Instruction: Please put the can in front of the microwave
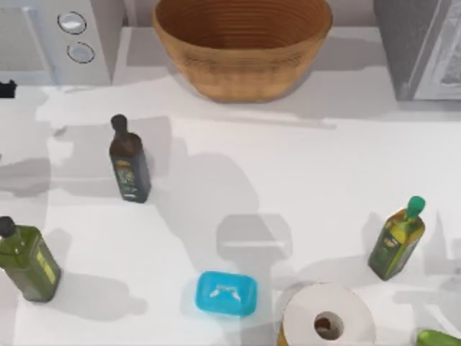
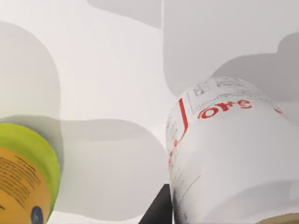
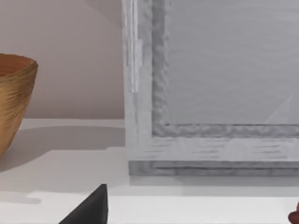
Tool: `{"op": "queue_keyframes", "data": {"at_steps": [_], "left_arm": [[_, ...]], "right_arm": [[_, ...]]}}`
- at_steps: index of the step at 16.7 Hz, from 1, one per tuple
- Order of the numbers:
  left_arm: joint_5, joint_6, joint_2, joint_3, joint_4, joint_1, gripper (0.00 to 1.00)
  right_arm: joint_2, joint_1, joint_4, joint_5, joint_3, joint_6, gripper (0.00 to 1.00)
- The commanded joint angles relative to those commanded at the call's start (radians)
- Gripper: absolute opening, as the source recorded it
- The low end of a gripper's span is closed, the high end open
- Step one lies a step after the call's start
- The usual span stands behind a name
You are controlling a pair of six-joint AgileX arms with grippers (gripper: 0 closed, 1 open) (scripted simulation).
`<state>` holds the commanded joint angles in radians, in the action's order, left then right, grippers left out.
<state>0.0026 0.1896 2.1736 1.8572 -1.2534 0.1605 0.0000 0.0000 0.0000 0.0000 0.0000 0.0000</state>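
- can (image 2: 233, 154): white body with red lettering, seen close in the left wrist view, lying against the white table (image 1: 302, 180); a dark finger tip (image 2: 161, 210) touches its side, but whether the left gripper holds it cannot be told.
- yellow-green container (image 2: 25, 172): beside the can, apart from it.
- microwave (image 1: 54, 40): top view's far left corner, two round dials.
- wicker basket (image 1: 241, 43): far centre.
- darker grey appliance (image 3: 210, 93): far right; right gripper's finger tip (image 3: 91, 207) near it, grip state cannot be told.
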Motion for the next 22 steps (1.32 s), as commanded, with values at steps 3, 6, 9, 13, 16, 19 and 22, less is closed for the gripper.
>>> {"op": "queue_keyframes", "data": {"at_steps": [3,6,9,13,16,19,22], "left_arm": [[0.000,0.000,0.000,0.000,0.000,0.000,0.90],[0.000,0.000,0.000,0.000,0.000,0.000,1.00],[0.000,0.000,0.000,0.000,0.000,0.000,1.00],[0.000,0.000,0.000,0.000,0.000,-0.001,1.00],[0.001,0.001,0.005,0.038,-0.039,-0.002,1.00],[0.000,-0.001,0.005,0.123,-0.125,-0.001,1.00],[0.000,-0.001,0.000,0.159,-0.158,-0.002,1.00]], "right_arm": [[0.000,0.000,0.000,0.000,0.000,0.000,1.00],[0.000,0.000,0.000,0.000,0.000,0.000,1.00],[0.000,0.000,0.000,0.000,0.000,0.000,1.00],[0.000,0.000,0.000,0.000,0.000,0.000,1.00],[0.000,0.000,0.000,0.000,0.000,0.000,1.00],[0.000,0.000,0.000,0.000,0.000,0.000,1.00],[0.000,0.000,0.000,0.000,0.000,0.000,1.00]]}}
